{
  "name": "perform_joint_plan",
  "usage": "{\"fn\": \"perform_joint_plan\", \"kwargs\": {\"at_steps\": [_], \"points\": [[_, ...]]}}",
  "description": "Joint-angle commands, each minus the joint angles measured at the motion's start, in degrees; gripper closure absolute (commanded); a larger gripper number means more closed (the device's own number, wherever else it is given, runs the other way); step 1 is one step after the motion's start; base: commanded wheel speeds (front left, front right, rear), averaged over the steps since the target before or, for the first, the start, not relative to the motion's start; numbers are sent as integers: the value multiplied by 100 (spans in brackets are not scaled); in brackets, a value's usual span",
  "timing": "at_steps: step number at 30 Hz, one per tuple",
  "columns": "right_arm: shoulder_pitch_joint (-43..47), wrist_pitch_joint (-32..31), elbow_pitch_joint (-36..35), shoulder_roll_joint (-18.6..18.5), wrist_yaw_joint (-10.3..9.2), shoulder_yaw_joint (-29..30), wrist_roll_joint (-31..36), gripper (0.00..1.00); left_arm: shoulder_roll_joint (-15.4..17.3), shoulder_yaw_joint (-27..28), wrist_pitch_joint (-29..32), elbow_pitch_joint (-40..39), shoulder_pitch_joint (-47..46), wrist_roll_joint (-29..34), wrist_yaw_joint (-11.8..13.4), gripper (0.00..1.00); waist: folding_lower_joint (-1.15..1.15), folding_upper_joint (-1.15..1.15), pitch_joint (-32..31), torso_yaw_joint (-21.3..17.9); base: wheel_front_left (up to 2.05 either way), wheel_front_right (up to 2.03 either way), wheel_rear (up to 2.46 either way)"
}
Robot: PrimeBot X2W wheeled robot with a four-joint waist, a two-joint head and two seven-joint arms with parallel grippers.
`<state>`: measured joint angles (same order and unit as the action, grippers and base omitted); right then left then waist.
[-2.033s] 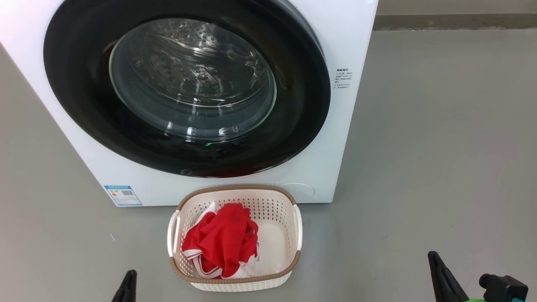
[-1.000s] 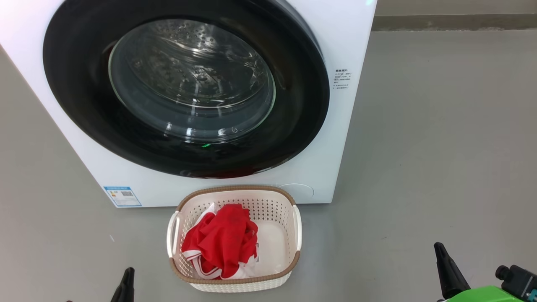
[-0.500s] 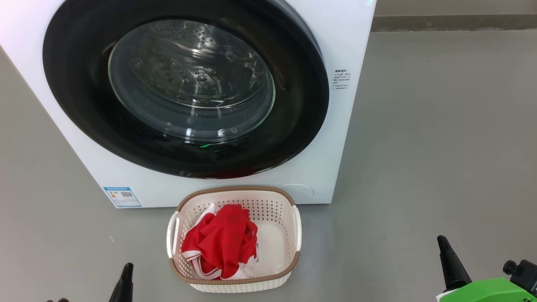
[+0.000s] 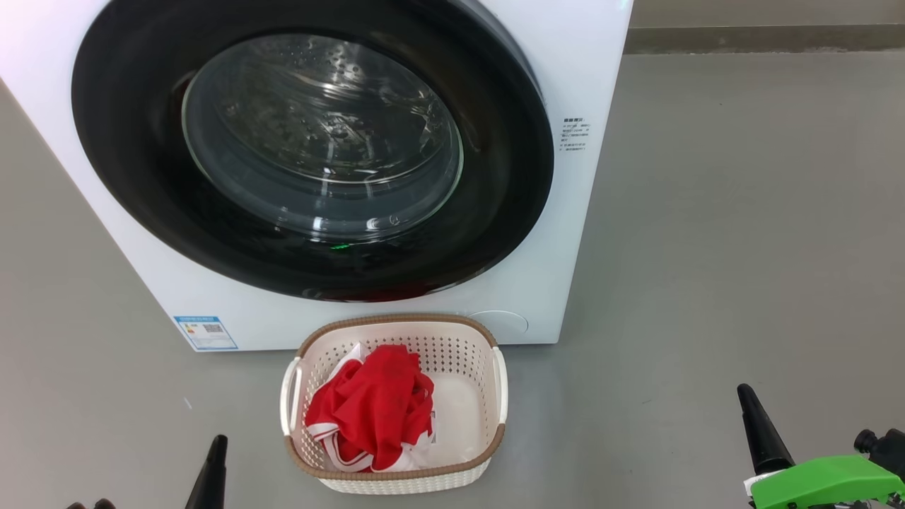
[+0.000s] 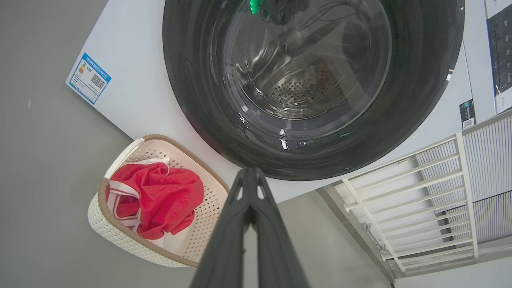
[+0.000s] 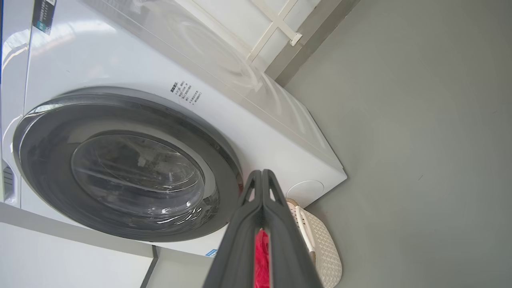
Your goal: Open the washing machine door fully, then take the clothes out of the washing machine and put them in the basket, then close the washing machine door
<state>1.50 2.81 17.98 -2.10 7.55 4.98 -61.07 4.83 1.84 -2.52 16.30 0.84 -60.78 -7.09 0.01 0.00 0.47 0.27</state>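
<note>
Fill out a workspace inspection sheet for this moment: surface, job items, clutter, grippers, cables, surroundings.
Surface: smooth grey floor.
Job's things: washing machine door shut on the washing machine; clothes, red with some white showing, lying in the basket in front of it.
Clutter: nothing seen.
Grippers: left gripper and right gripper both shut, holding nothing.
Cables: nothing seen.
Surroundings: white barred frame beside the machine.

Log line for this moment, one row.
door shut | clothes in basket | left end effector shut, empty | right end effector shut, empty
</note>
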Motion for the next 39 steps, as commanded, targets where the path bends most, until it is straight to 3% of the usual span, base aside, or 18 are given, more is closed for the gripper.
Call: {"fn": "perform_joint_plan", "kwargs": {"at_steps": [1,39], "points": [[-285,-45,-177,-73,-3,-23,-139,100,60,168,37,-163,-280,-151,-23,100,0,0,-1,-1,0,0,0],[-635,-688,-335,-76,-6,109,-2283,100,-124,390,665,-209,-586,-2307,-35,100,-1,0,-21,-19,0,0,0]]}}
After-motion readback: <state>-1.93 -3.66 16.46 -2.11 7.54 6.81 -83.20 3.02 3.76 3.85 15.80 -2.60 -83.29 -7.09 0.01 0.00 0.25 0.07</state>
